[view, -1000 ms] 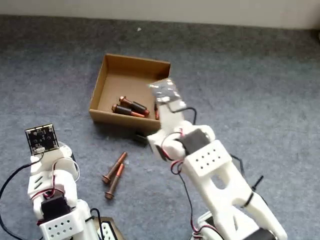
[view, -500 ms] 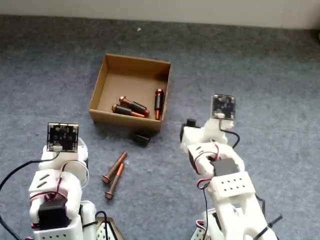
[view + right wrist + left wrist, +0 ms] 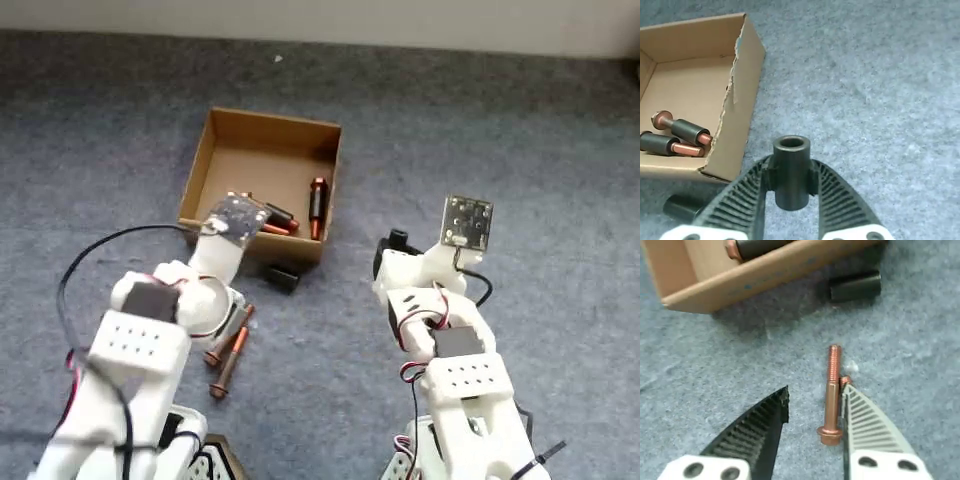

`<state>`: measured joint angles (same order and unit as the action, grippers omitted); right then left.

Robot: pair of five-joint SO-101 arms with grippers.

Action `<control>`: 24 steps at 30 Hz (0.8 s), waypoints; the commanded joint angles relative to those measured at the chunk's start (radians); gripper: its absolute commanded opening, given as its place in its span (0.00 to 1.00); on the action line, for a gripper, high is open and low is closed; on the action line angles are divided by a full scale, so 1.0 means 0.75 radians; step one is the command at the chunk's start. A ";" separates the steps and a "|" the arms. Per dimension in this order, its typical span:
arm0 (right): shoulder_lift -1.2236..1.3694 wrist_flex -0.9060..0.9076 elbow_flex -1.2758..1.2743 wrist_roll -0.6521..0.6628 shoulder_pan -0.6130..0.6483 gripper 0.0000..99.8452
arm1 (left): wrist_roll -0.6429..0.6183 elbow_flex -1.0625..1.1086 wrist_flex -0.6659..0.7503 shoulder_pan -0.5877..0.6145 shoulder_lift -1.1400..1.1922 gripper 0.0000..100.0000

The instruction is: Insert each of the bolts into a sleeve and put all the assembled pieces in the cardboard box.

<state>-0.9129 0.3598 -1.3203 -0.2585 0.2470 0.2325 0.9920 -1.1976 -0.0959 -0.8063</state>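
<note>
The left gripper (image 3: 815,390) hangs low over the grey carpet (image 3: 520,130) with its jaws spread wide and nothing between them. A copper bolt (image 3: 831,390) lies flat on the carpet just beside the white finger (image 3: 867,425), on its inner side. Its flanged head points towards the wrist and its threaded end towards the cardboard box (image 3: 197,180). The tip of a second bolt (image 3: 845,382) peeks out from behind that same finger. In the high view the two bolts lie side by side, nearly parallel, on the carpet near the box's front wall and partly under the left arm.

A loose sleeve (image 3: 282,278) (black, lying on its side) rests on the carpet just outside the front wall of the box, apart from both bolts.

The right gripper (image 3: 791,162) is clenched on a held sleeve (image 3: 791,182), also black, gripped across its body with the open bore facing the wrist camera. In the high view it sits over the carpet off the box's right front corner, clear of the cardboard.

Inside the box, one assembled piece (image 3: 318,205) lies along the wall nearest the right arm. Two more assembled pieces (image 3: 682,131) lie together by the front wall, copper ends showing from their dark sleeves.
</note>
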 commanded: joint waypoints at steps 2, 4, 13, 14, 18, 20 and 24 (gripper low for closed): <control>-0.044 -0.034 0.015 -0.012 -0.013 0.00 | 0.020 -0.165 0.041 -0.124 0.414 0.20; -0.044 -0.034 0.015 -0.012 -0.013 0.00 | 0.016 -0.199 0.082 -0.148 0.515 0.19; -0.044 -0.034 0.015 -0.012 -0.013 0.00 | 0.014 -0.349 0.219 -0.148 0.920 0.12; -0.044 -0.034 0.015 -0.012 -0.013 0.00 | 0.014 -0.367 0.229 -0.148 0.963 0.10; -0.044 -0.034 0.015 -0.012 -0.013 0.00 | 0.014 -0.457 0.235 -0.148 1.100 0.05; -0.044 -0.034 0.015 -0.012 -0.013 0.00 | 0.012 -0.492 0.235 -0.148 1.141 0.03; -0.046 -0.034 0.015 -0.012 -0.013 0.00 | -0.098 -0.510 0.235 -0.140 1.143 0.01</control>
<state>-0.9129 0.3598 -1.3203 -0.2585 0.2470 0.2355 0.6605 -1.0349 -0.2002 0.0468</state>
